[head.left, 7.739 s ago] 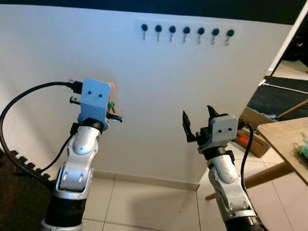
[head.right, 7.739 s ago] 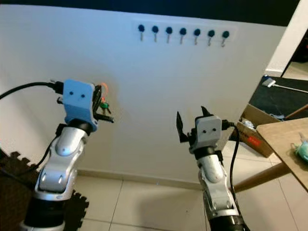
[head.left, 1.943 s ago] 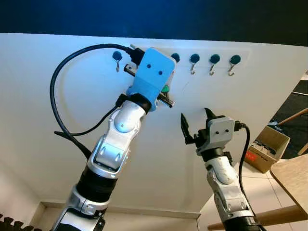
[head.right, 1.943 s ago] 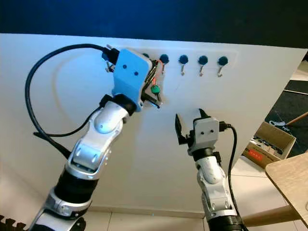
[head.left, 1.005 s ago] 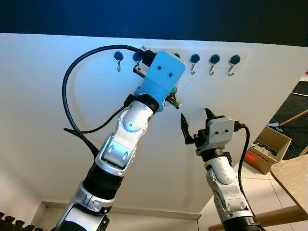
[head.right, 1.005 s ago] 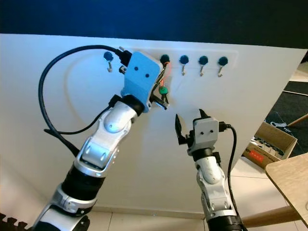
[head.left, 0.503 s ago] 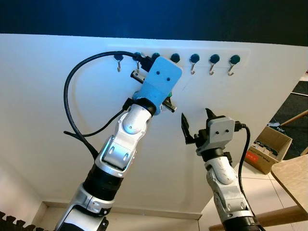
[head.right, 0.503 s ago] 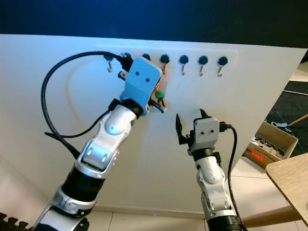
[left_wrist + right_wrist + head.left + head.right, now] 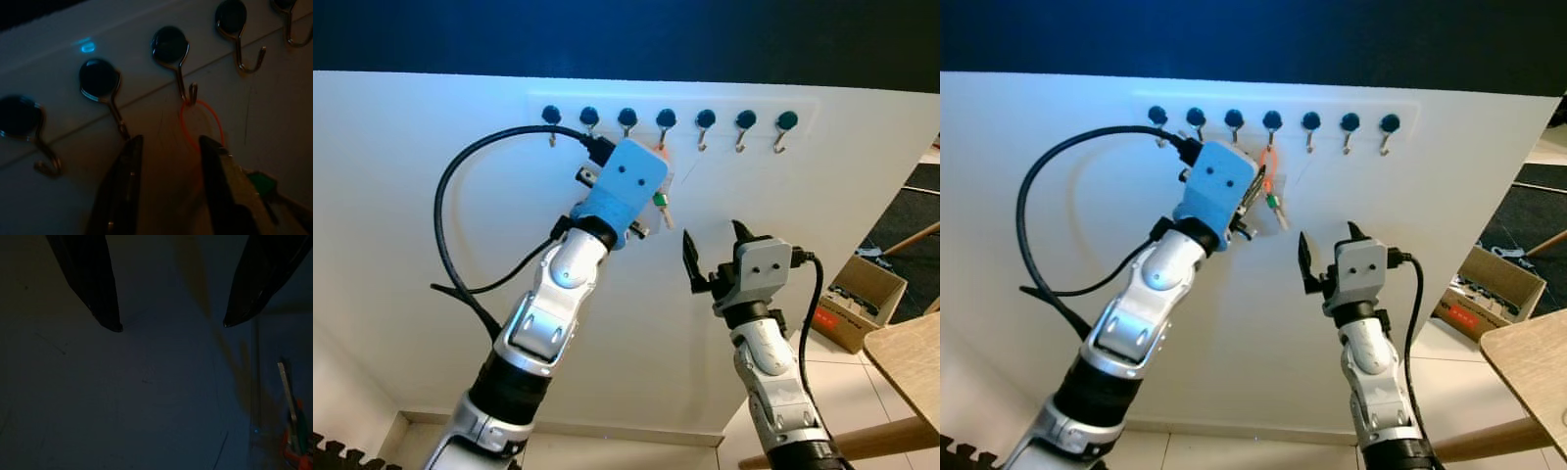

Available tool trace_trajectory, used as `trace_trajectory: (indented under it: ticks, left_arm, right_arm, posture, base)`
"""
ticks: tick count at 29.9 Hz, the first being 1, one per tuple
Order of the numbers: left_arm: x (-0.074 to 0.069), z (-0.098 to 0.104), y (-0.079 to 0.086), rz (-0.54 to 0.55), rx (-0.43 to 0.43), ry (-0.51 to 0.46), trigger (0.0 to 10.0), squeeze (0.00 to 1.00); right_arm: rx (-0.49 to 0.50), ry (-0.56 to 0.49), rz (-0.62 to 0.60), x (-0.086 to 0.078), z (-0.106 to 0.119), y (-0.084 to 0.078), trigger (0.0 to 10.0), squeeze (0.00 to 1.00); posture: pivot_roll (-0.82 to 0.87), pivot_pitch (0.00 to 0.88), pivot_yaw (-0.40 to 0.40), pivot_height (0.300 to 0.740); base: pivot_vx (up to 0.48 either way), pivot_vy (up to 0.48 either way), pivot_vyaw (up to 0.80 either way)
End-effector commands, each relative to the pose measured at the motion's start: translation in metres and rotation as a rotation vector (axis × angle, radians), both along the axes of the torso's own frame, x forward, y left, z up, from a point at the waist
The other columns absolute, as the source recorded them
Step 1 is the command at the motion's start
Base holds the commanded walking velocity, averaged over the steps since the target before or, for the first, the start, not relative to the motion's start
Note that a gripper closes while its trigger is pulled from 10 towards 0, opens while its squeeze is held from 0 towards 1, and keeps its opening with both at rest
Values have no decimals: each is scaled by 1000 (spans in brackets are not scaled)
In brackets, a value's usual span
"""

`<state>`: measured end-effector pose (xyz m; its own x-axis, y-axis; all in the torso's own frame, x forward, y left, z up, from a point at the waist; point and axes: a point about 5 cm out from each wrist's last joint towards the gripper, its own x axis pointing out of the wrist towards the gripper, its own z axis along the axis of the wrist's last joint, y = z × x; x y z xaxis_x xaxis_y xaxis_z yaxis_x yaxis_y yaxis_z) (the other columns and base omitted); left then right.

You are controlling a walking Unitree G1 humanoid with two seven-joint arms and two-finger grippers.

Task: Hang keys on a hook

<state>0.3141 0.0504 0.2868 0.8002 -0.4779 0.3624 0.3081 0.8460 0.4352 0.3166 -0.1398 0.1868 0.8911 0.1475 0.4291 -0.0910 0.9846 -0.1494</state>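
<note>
We see the keys [image 9: 1274,204] hanging from an orange loop [image 9: 200,122] caught over the 4th hook [image 9: 1271,125] from the left in a row of 7 dark-knobbed hooks on the white wall [image 9: 431,196]. Their long axis runs roughly top to bottom, slanting a little to the right at the lower end, with the loop at the top. We make out a green key head [image 9: 262,183] and a pale metal blade below it.

The left gripper [image 9: 168,142] sits just beneath that hook, its fingers released and parted, the orange loop hanging between and beyond them; the green head lies just beside the right finger. The right gripper [image 9: 713,243] hovers lower and to the right, near the wall, its 2 fingers spread wide and holding nothing.
</note>
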Motion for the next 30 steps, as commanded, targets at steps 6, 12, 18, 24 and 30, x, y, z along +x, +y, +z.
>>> trace_trajectory:
  ticks: [6,12,18,24,30]
  left_arm:
    - [-15,3,6,-107,-134,24,10000,0]
    - [-29,0,25,-237,-374,156,10000,0]
    - [-32,-33,46,-77,-219,203,10000,0]
    - [-41,-73,67,122,-179,287,10000,0]
    - [-59,-121,89,308,-178,423,10000,0]
  right_arm:
    - [-5,3,8,-1,-3,2,10000,0]
    - [-7,12,0,-3,-6,-1,10000,0]
    - [-8,21,-6,-5,-8,-3,10000,0]
    - [-27,78,-38,-16,-24,-15,10000,0]
    - [-70,238,-102,-51,-71,-36,10000,0]
  posture:
    - [110,135,16,740]
    - [110,146,18,740]
    - [112,154,12,740]
    - [114,163,0,740]
    - [109,176,-20,740]
  base:
    - [0,0,0]
    - [0,0,0]
    - [0,0,0]
    - [0,0,0]
    - [0,0,0]
